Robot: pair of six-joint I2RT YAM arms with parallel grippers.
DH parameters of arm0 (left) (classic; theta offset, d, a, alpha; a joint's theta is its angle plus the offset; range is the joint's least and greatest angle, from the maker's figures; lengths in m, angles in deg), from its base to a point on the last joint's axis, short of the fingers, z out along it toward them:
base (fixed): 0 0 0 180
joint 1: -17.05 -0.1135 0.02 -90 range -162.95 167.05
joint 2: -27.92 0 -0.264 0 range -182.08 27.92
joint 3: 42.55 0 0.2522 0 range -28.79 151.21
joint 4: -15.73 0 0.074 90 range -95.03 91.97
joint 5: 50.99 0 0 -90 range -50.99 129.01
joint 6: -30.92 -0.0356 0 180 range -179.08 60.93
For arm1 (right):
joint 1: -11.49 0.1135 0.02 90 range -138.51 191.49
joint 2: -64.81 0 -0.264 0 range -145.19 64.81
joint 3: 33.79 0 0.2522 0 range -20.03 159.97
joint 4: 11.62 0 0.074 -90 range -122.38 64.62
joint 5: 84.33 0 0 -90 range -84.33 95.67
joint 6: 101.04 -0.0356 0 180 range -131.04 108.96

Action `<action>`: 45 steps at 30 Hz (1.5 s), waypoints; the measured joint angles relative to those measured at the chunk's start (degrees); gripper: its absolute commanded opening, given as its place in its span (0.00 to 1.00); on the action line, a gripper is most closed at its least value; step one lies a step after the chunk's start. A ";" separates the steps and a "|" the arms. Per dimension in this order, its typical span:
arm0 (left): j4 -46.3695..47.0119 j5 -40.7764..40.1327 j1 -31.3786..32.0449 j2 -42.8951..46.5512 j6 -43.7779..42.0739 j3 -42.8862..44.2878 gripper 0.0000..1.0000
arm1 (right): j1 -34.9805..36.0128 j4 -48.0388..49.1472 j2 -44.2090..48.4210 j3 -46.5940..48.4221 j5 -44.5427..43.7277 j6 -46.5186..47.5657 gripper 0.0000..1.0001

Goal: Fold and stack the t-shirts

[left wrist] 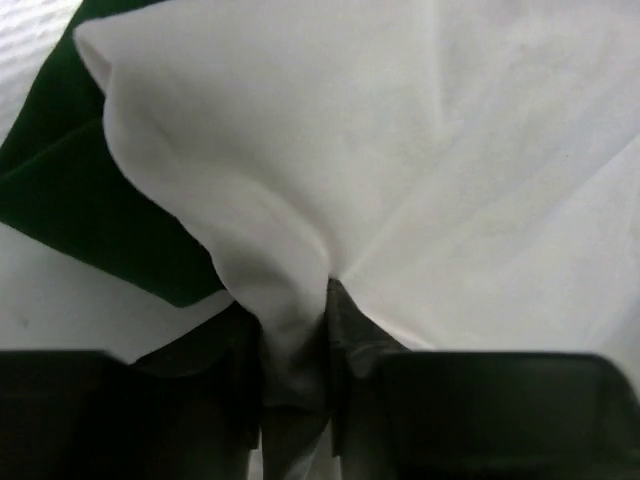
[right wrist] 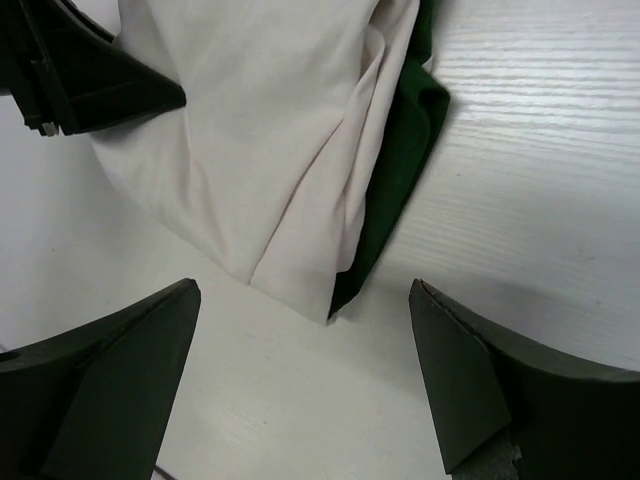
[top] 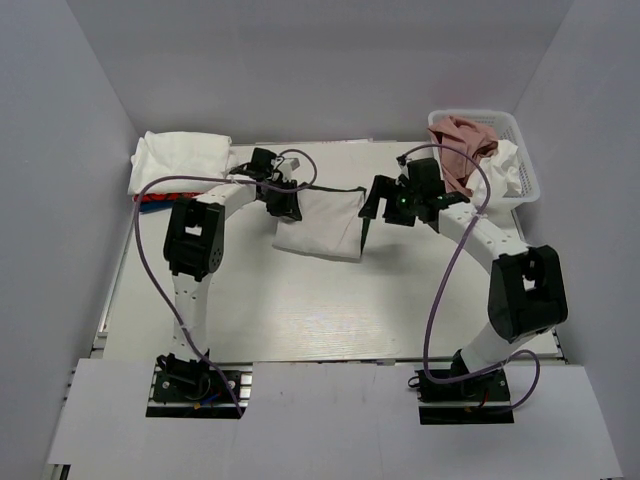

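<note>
A folded white t-shirt (top: 322,222) lies mid-table on top of a dark green t-shirt (top: 365,228) whose edge shows at its right. My left gripper (top: 285,200) is shut on the white t-shirt's far left corner; in the left wrist view the cloth (left wrist: 400,150) bunches between the jaws, with green (left wrist: 70,190) at left. My right gripper (top: 378,202) is open and empty, just right of the shirts' far right corner; in the right wrist view the white t-shirt (right wrist: 260,150) and green edge (right wrist: 395,170) lie ahead of its fingertips (right wrist: 160,330). A pink t-shirt (top: 462,140) is in the basket.
A white lattice basket (top: 520,165) stands at the back right with pink and white clothes in it. A stack of folded white cloth (top: 180,160) lies at the back left over something red and blue (top: 150,198). White walls enclose the table.
</note>
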 measured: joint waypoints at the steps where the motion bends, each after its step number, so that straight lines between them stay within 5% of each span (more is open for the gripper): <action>1: -0.72 -0.09 0.35 -1.07 -0.17 1.49 0.22 | -0.04 -0.13 0.52 0.00 -1.03 0.35 0.91; 2: -1.29 -0.13 0.59 -1.86 -0.24 2.73 0.00 | -0.07 -0.20 1.18 -0.07 -2.32 0.70 0.91; 15: -9.20 -15.61 1.40 -1.33 -11.93 9.73 0.00 | -1.86 -1.57 9.90 -5.40 -14.71 3.82 0.91; 28: -6.73 -35.10 -2.97 11.65 -29.86 11.67 0.00 | -1.97 -1.79 10.25 -6.43 -16.44 5.29 0.91; 45: -2.84 -37.59 -16.31 9.18 -34.93 22.45 0.00 | -2.19 -3.02 8.59 -5.84 -16.41 5.29 0.91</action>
